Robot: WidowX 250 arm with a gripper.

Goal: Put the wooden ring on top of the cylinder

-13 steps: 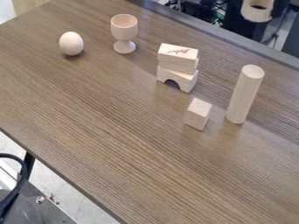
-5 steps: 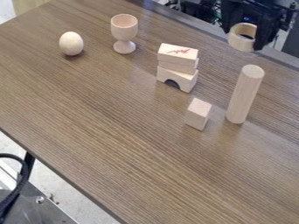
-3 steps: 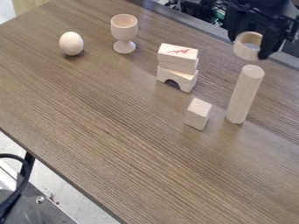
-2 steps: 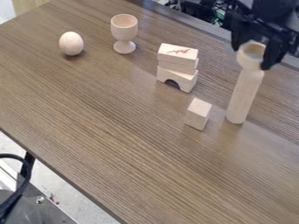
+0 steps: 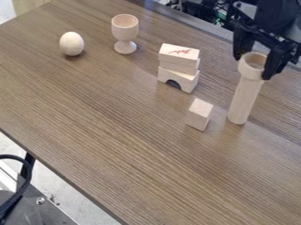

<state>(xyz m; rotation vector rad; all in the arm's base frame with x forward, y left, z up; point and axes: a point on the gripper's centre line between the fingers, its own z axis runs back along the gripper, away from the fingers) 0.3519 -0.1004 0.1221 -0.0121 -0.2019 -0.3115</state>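
Wooden ring (image 5: 251, 71) lower vs. prev., gripper (image 5: 252, 68) too, at cyl. (image 5: 244, 101) top

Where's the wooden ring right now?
Camera view, upper right: wooden ring is at the top of the upright cylinder, by the end effector, right of the stacked blocks.

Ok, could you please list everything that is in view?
wooden ring: one, pale, at the cylinder's top
cylinder: one, pale wood, upright at right
cube-like block: one, pale wood, left of cylinder
arch block: one, pale wood, under stacked blocks
stacked blocks: apparently two, pale wood, centre-right
goblet: one, pale wood, upper left
ball: one, pale, left of goblet
table: one, brown, beneath these
cable: one, black, lower left
gripper: one, black, at the ring
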